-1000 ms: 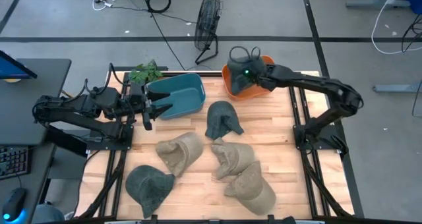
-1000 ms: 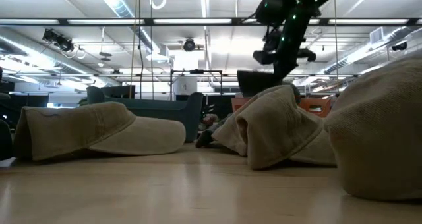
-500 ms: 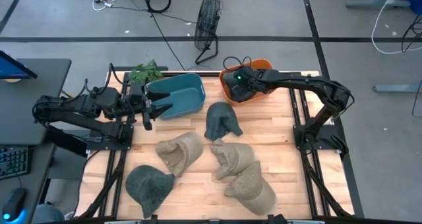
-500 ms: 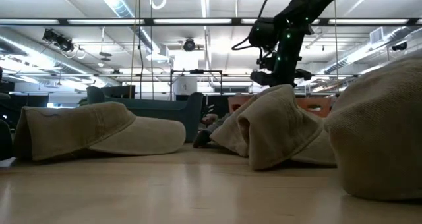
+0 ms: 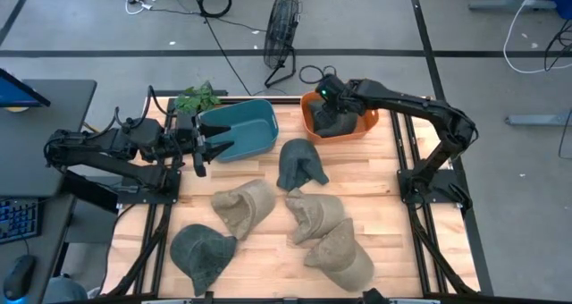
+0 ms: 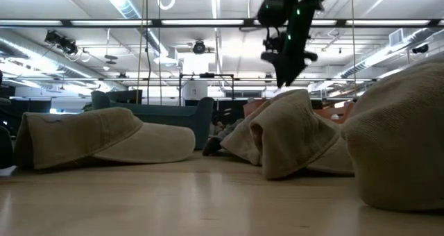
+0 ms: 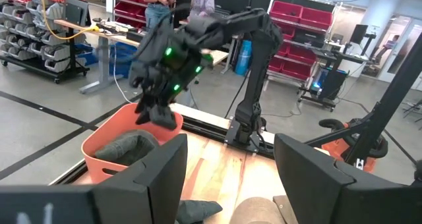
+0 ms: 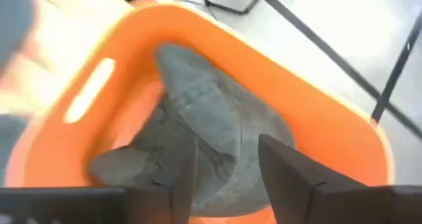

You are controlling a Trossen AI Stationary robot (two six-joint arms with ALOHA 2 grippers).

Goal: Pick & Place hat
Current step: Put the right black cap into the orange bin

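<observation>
While the left gripper (image 5: 207, 147) is parked by the blue plastic bin (image 5: 241, 130) with fingers apart and empty, the right gripper (image 5: 327, 97) is seen poised above the orange plastic basket (image 5: 368, 121), jaws spread and nothing held. Directly beneath it, the dark grey fabric hat (image 8: 204, 141) is found lying inside that basket, apart from the fingers. Five more caps are scattered over the wooden table (image 5: 375, 183)

tan hats (image 5: 243, 206): 3 | dark hats (image 5: 300, 162): 3 (one in orange bin) | orange bin (image 5: 368, 122): 1 | blue bin (image 5: 253, 130): 1
</observation>
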